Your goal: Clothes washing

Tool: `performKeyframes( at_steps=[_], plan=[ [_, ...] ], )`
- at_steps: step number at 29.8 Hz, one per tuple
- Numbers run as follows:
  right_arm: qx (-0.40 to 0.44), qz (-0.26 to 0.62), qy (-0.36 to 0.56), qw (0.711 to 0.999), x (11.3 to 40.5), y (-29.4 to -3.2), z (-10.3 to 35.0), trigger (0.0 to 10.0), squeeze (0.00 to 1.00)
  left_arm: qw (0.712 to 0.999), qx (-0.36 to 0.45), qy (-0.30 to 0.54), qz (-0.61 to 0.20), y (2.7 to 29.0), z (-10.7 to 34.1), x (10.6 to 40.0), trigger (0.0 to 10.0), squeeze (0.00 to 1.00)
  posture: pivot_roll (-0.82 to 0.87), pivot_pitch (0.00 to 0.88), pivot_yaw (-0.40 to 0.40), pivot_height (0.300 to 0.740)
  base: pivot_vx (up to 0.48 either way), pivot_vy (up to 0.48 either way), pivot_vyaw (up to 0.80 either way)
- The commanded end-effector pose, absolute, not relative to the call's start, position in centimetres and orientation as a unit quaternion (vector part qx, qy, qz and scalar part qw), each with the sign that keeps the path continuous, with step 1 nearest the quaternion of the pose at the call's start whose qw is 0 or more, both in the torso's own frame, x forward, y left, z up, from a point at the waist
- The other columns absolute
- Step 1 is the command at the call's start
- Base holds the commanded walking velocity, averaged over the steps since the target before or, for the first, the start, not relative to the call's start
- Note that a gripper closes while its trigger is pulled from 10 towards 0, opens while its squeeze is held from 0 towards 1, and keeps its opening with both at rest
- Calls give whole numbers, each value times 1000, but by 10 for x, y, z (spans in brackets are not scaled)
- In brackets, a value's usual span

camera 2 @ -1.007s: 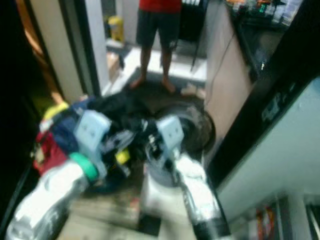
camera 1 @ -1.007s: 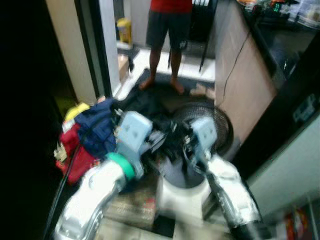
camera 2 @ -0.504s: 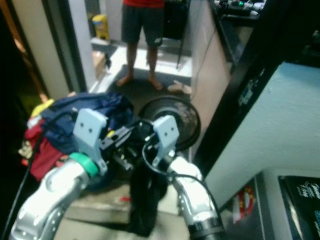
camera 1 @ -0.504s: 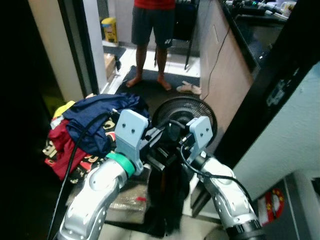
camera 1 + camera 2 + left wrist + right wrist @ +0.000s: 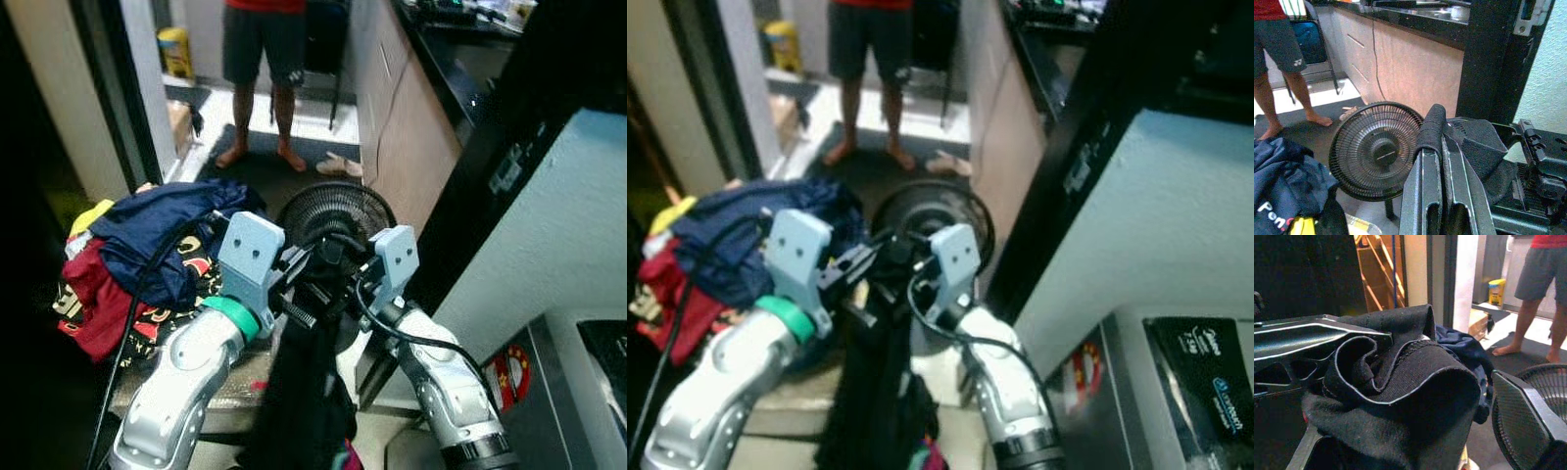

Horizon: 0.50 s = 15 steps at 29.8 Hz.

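A black garment [image 5: 299,387] hangs straight down in front of me from both grippers. My left gripper [image 5: 306,284] is shut on its upper fold; in the left wrist view the cloth [image 5: 1432,126] wraps over the closed fingers [image 5: 1422,196]. My right gripper [image 5: 341,266] meets it from the right, and its fingers [image 5: 1528,413] sit wide around a thick bunch of the same cloth [image 5: 1400,382]. To the left lies a pile of clothes, navy [image 5: 167,230] on top and red [image 5: 93,294] below.
A black floor fan [image 5: 333,211] stands just behind the grippers. A pale wall [image 5: 549,235] fills the right side, past a black door frame. A person [image 5: 260,59] stands barefoot at the back near slippers [image 5: 338,164].
The grippers have lifted the black garment up from beside the pile, and it now hangs free. The camera has swung right, bringing more of the pale wall into view.
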State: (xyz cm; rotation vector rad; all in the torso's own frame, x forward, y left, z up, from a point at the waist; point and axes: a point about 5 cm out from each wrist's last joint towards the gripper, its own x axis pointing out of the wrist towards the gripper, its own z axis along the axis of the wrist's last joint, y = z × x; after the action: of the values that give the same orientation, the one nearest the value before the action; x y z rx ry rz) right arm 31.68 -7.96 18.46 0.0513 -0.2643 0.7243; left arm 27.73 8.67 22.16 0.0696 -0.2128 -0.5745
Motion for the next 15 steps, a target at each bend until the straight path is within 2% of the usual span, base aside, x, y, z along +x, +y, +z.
performKeyframes(
  at_steps=[1,15],
  plan=[
    [30,346,-142,927,318,-83,192,10000,0,957,35,-91,-273,88,214,279,0,0,46,108,-25,740,0,0,0],
    [31,345,-139,928,318,-82,193,10000,0,958,37,-93,-269,88,214,279,0,0,48,107,-25,740,0,0,0]
  ],
)
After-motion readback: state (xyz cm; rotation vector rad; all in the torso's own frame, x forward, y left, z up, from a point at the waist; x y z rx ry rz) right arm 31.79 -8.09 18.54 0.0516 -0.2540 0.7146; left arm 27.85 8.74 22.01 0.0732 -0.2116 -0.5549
